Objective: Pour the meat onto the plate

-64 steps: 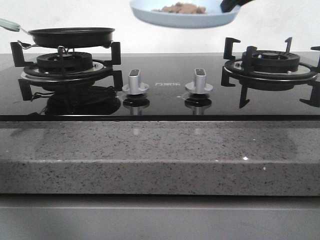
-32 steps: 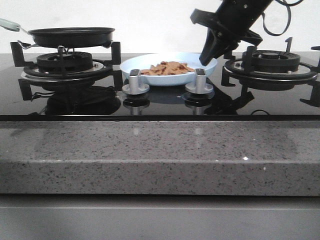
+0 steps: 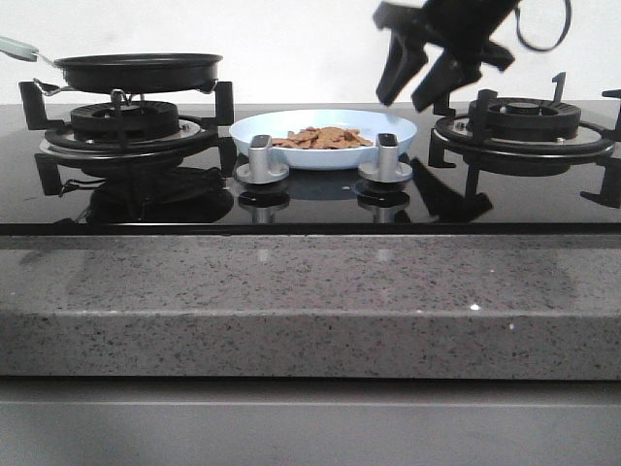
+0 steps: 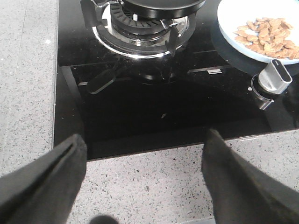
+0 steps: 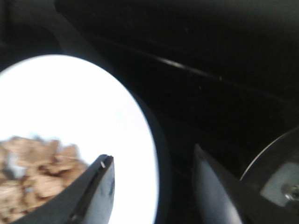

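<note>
Reddish-brown meat (image 3: 322,137) fills the plate (image 3: 262,125) at the cooktop's (image 3: 310,199) rear centre; right gripper (image 3: 417,87) hangs spread above its rim, left gripper (image 4: 142,182) likewise spread.

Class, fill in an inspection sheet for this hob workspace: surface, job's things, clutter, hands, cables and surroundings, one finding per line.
Surface: glossy black glass hob set in a speckled grey stone counter.
Job's things: plate rests on the hob between the two burners, behind the knobs; meat lies heaped in it.
Clutter: black frying pan sits on the left burner; right burner bare; two silver knobs.
Hands: right hand open, above the plate's right edge, holding nothing; left hand open over the counter's front edge.
Cables: black cable loop by the right arm.
Surroundings: plain white wall.
</note>
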Robot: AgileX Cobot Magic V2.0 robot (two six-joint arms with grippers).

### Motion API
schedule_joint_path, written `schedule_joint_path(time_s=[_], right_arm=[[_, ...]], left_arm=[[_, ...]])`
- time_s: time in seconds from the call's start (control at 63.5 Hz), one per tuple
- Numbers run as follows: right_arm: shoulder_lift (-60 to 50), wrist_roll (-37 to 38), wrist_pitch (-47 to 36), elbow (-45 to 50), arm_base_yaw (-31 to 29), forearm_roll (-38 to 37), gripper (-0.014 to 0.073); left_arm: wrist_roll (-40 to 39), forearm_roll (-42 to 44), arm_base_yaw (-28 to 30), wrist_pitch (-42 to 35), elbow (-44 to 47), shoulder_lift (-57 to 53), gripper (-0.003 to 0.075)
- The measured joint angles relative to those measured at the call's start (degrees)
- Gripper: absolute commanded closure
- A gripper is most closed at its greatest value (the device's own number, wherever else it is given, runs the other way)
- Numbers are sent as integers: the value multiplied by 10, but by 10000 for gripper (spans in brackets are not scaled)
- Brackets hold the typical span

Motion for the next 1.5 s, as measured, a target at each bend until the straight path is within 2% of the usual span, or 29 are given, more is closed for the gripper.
schedule_joint_path(time_s=[0.189,0.331,0.457,0.598,0.819,1.118,1.323,1.496], right_arm=[[-69,5,32,-1,0,-8,204],[-137,23,83,-1,4,-44,204],[-210,41,94,27,16,-77,204],[-306,58,87,120,24,-101,204],[-470,62,42,330,24,-116,204],[-665,62,28,586,24,-120,204],[-761,66,27,682,24,-116,204],[-824,67,27,716,24,-115,204]], left_arm=[[0,0,0,0,0,0,209],[-1,0,0,0,0,0,209],[-1,0,0,0,0,0,209],[-1,0,0,0,0,0,209],[-1,0,0,0,0,0,209],[-1,0,0,0,0,0,209],[-1,0,0,0,0,0,209],[-1,0,0,0,0,0,209]])
